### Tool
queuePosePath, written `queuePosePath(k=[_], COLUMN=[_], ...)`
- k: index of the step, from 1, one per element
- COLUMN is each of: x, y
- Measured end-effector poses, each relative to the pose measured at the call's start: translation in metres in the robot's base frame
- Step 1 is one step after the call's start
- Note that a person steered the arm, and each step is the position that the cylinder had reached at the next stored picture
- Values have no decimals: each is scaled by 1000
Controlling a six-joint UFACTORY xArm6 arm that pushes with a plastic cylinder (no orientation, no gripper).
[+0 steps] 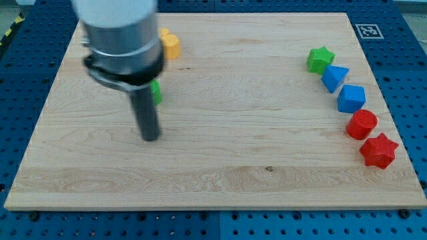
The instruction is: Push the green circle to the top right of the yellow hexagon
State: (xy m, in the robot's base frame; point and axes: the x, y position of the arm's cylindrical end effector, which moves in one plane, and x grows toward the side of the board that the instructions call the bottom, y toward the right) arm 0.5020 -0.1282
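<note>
The green circle (157, 91) is mostly hidden behind my rod at the view's left; only a sliver of its right side shows. The yellow hexagon (170, 45) lies above it near the board's top edge, partly hidden by the arm's body. My tip (151, 137) rests on the board just below the green circle, at its lower left.
At the view's right a curved row of blocks runs downward: a green star (320, 59), a blue triangle (334, 78), a blue block (351, 99), a red circle (361, 124) and a red star (378, 150). The wooden board (220, 153) lies on a blue pegboard table.
</note>
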Motion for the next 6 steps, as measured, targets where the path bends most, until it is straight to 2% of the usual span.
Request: queuePosePath(k=[1, 3, 4, 6], x=[-60, -63, -85, -135], y=[-12, -12, 8, 88])
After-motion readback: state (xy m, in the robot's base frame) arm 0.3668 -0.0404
